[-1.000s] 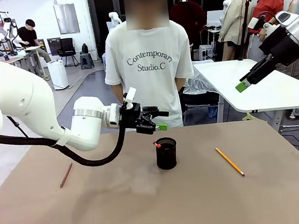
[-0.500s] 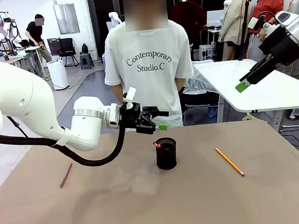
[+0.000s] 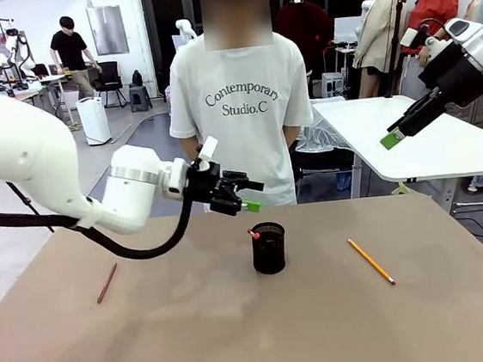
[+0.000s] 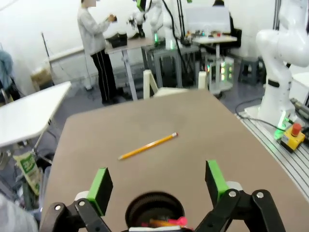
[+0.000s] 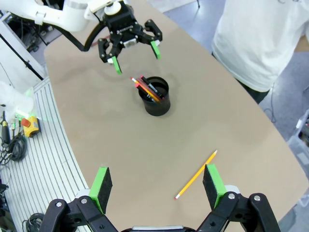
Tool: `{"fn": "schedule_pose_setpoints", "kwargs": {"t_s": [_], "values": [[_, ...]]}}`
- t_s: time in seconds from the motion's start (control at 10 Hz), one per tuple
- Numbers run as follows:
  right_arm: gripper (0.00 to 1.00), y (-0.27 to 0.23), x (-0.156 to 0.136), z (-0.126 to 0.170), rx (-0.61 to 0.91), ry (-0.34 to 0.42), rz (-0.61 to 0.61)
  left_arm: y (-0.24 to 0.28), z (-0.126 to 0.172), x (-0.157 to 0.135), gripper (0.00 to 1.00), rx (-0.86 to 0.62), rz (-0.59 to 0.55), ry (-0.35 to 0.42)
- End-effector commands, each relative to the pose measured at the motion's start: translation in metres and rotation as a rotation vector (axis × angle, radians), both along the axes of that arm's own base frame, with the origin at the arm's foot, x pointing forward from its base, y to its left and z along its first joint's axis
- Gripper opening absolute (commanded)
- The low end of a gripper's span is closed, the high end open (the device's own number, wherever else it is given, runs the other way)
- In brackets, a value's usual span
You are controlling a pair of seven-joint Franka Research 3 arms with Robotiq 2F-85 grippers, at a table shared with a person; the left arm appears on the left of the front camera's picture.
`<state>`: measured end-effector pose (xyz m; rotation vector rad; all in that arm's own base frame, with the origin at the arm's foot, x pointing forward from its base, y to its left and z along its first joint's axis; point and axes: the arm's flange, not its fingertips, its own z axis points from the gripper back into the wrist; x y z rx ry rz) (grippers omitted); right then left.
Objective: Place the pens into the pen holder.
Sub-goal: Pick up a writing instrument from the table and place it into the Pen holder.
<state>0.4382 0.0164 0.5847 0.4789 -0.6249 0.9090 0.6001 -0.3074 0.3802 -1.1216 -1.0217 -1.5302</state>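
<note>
One orange-yellow pencil (image 3: 371, 261) on brown table (image 3: 198, 341); white table (image 3: 361, 129) beyond.

The pen holder (image 3: 268, 248), a small black mesh cup, stands upright with its round rim up. The black pen (image 3: 252, 231) leans inside it, its red end poking over the rim at 10 o'clock. The orange-yellow pencil (image 3: 371, 261) lies flat at the holder's 4 o'clock, well apart, running 11 to 5. The reddish-brown pencil (image 3: 107, 282) lies flat at its 9 o'clock, farther off, running 1 to 7.
</note>
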Motion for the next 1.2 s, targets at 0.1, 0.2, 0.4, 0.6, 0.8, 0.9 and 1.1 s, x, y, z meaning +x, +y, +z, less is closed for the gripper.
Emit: {"fn": "schedule_pose_setpoints", "kwargs": {"t_s": [0.1,0.2,0.4,0.6,0.8,0.9,1.1], "values": [[1.0,0.0,0.0,0.001,0.012,-0.004,0.005,0.037,0.056,-0.026,1.0,0.336,0.066,-0.009],[1.0,0.0,0.0,0.001,0.012,-0.004,0.005,0.046,0.072,-0.031,1.0,0.405,0.093,-0.016],[1.0,0.0,0.0,0.001,0.012,-0.004,0.005,0.067,0.101,-0.045,1.0,0.605,0.221,0.088],[1.0,0.0,0.0,0.001,0.012,-0.004,0.005,0.089,0.113,-0.051,1.0,0.77,0.388,0.196],[1.0,0.0,0.0,0.001,0.012,-0.004,0.005,0.108,0.112,-0.057,1.0,0.988,0.62,0.236],[1.0,0.0,0.0,0.001,0.012,-0.004,0.005,0.11,0.105,-0.058,1.0,1.023,0.664,0.279],[1.0,0.0,0.0,0.001,0.012,-0.004,0.005,0.118,0.094,-0.056,1.0,1.051,0.748,0.344]]}}
